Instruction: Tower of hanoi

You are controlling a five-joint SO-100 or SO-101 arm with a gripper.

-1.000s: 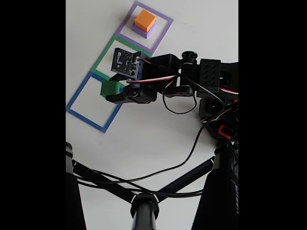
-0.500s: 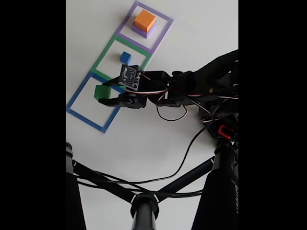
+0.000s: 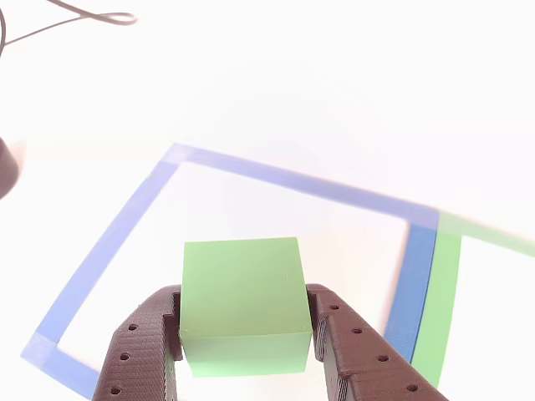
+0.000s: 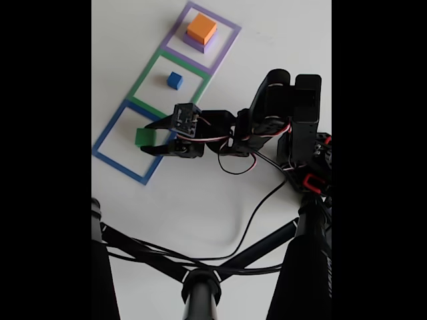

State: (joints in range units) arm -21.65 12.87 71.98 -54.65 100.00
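Observation:
A green block [image 3: 242, 305] [image 4: 144, 137] sits between the two dark fingers of my gripper [image 3: 244, 334] [image 4: 150, 138], which is shut on it. In the fixed view the block is inside the blue tape square [image 4: 107, 137]. I cannot tell whether it rests on the table or hangs just above. A small blue cube [image 4: 175, 81] lies alone in the green tape square [image 4: 148, 75]. An orange block [image 4: 201, 29] is stacked on a purple block [image 4: 200, 45] inside the purple tape square [image 4: 229, 42].
A black tripod [image 4: 200, 287] with its legs and a loose black cable [image 4: 253, 213] fill the near part of the white table in the fixed view. The arm's body [image 4: 293, 120] stands to the right of the squares.
The gripper has carried the green block left and down, from the border of the green and blue squares into the blue square. The arm has folded lower, uncovering the blue cube.

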